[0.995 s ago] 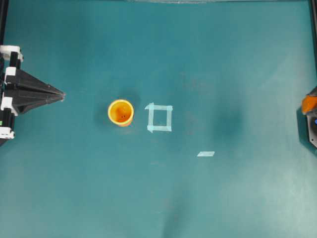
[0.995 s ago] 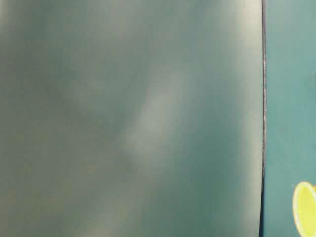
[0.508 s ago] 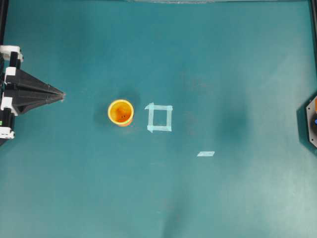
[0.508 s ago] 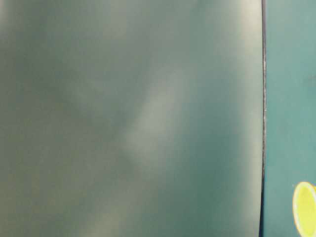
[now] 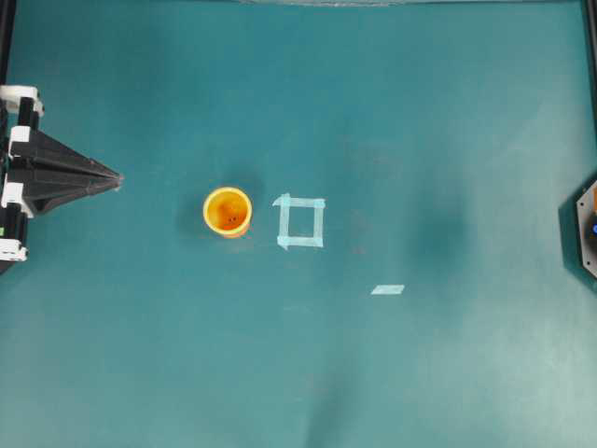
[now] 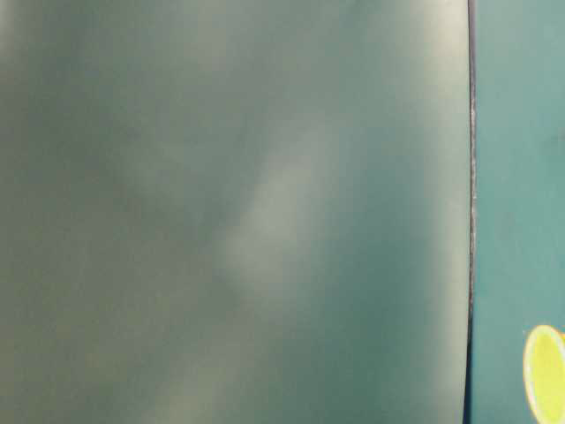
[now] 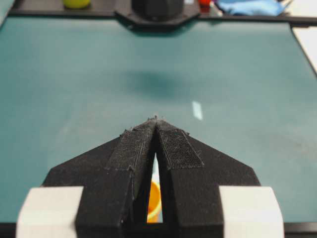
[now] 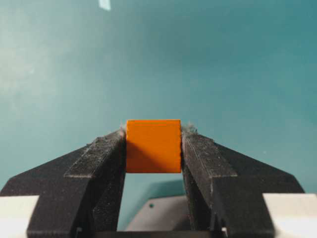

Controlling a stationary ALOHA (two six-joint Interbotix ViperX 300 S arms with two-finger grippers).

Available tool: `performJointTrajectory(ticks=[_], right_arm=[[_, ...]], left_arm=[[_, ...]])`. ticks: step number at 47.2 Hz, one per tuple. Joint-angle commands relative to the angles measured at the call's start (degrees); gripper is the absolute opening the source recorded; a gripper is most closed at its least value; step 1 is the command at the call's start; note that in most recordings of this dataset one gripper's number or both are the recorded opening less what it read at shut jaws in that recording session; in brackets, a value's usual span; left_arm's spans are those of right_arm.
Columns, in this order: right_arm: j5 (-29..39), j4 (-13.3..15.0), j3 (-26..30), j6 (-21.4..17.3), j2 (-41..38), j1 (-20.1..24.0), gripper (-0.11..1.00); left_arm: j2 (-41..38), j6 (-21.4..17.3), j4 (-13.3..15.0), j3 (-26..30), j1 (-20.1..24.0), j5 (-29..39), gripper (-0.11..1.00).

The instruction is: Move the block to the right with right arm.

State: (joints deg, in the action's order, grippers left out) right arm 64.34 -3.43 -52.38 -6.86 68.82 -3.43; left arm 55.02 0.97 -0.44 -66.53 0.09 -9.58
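In the right wrist view the small orange block is clamped between the two black fingertips of my right gripper, held above the teal table. The block's flat face is square to the camera, and the arm's grey base plate shows below it. My left gripper rests at the table's left edge, pointing right, with its tips pressed together and nothing in them.
A yellow-orange cup stands left of centre, with a pale tape square just to its right. A short tape strip lies further right. The right arm's base sits at the right edge.
One second ago the orange block showed at the right edge of the overhead view. It has since moved out past that edge with the right gripper. The left arm has not moved.
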Motion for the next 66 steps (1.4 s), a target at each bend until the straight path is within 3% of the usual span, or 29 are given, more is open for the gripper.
performJointTrajectory(ticks=[1,66], right_arm=[[-0.18,-0.26,1.41,0.0,-0.18,0.09,0.4],[2.46,-0.18,0.53,0.09,3.08,0.09,0.4]], left_arm=[[-0.35,0.09,0.0,1.58,-0.09,-0.62,0.0],[-0.26,0.09,0.0,1.58,-0.09,-0.7,0.0]])
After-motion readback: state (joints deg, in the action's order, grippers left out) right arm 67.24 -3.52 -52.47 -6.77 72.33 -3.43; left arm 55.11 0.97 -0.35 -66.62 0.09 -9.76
